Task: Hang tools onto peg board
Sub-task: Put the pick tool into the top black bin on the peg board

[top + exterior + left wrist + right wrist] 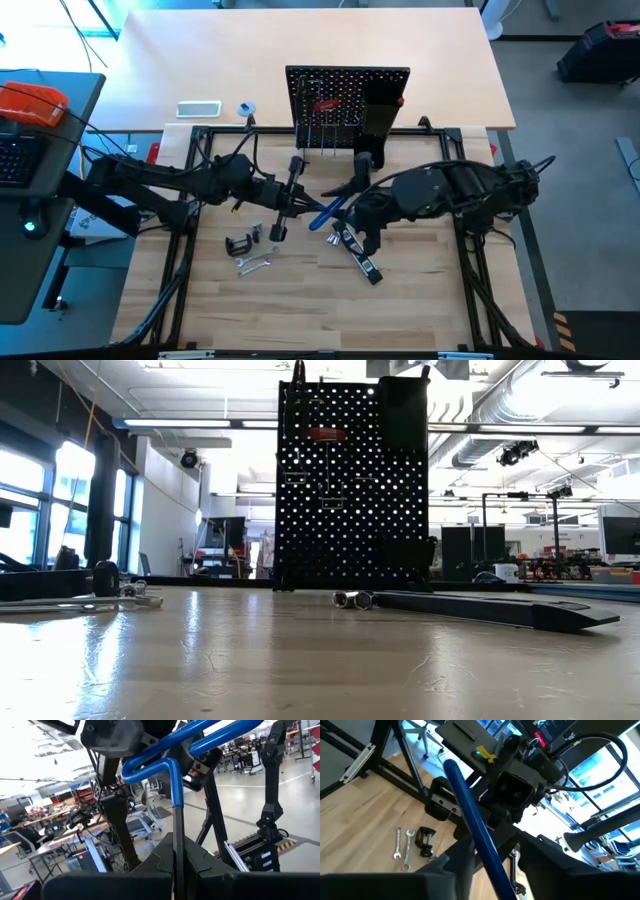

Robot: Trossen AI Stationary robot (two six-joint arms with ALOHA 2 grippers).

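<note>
A glossy blue T-handle hex key (323, 211) hangs above the pale wood-grain worktop (300, 310), between both arms: left gripper (177, 862) jaws clamped on its thin metal shaft, right gripper (490, 852) jaws straddling its handle.

Overhead camera slanting down on table (300, 300), low camera level facing peg board (350, 480) (also seen overhead), wrist cameras close on blue T-handle hex key (170, 765).

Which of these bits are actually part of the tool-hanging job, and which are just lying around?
Part of the job:
- peg board
- red-handled screwdriver, already hung
- blue T-handle hex key, between both end effectors
- C-clamp
- wrenches
- black-and-silver bar

Just lying about:
- white case
- tape roll
</note>
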